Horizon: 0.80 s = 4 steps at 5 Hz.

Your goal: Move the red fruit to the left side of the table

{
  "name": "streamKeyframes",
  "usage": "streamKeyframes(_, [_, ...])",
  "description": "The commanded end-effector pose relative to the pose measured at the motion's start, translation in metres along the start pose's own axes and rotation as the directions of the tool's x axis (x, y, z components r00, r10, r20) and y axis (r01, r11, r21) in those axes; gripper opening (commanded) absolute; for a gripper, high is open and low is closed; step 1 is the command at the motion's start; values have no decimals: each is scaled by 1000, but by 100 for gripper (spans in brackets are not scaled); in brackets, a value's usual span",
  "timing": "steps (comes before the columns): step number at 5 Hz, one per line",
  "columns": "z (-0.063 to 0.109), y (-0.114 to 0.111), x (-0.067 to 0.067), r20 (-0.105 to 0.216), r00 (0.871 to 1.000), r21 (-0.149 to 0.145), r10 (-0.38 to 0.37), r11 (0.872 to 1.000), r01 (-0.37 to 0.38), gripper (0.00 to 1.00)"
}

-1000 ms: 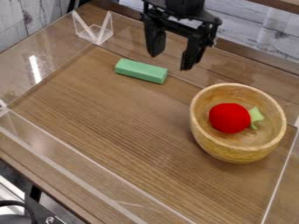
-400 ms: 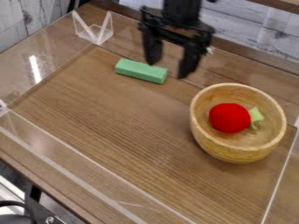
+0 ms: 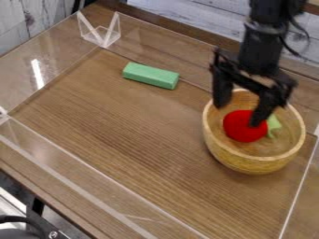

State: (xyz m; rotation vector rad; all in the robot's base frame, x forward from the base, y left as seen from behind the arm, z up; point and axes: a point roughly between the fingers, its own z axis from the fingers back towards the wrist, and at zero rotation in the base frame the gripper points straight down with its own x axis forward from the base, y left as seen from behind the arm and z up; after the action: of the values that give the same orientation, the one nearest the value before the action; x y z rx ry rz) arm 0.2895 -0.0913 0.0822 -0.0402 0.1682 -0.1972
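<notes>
Since the red fruit (image 3: 244, 126) lies inside the wooden bowl (image 3: 255, 161) at the right side of the worktop (image 3: 125, 131), the task is at an early stage: nothing has been carried anywhere yet. The gripper (image 3: 244, 101) hangs directly over the bowl, pointing straight down, its jaws spread wide and empty, one finger to either side of the fruit as this view shows it. Whether the fingertips have reached the level of the fruit or are some way above it cannot be told from this angle (the right finger overlaps the fruit's edge in the view, but that may only be perspective).

What is done, judging by how things lie: the arm is lined up above its target. What is left is nearly everything: lowering between the bowl's walls, closing on the fruit, lifting it clear of the rim, crossing the worktop and setting it down on the left side. A flat green block (image 3: 151, 75) rests toward the back of the worktop, well apart from the bowl, and the left part looks bare wood. The bowl's rim sits near the fingers, so the descent probably needs care not to nudge or tip it.
</notes>
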Motion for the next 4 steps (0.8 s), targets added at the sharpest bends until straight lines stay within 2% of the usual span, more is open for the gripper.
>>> streamKeyframes(1, [-4, -2, -3, 51, 998, -8, 30, 1000, -30, 100])
streamKeyframes(2, [-14, -5, 0, 55, 998, 3, -18, 1000, 18, 0])
streamKeyframes(3, [-20, -15, 2, 71, 995, 11, -73, 997, 73, 0])
streamKeyframes(4, [-29, -30, -1, 81, 992, 13, -97, 995, 96, 0])
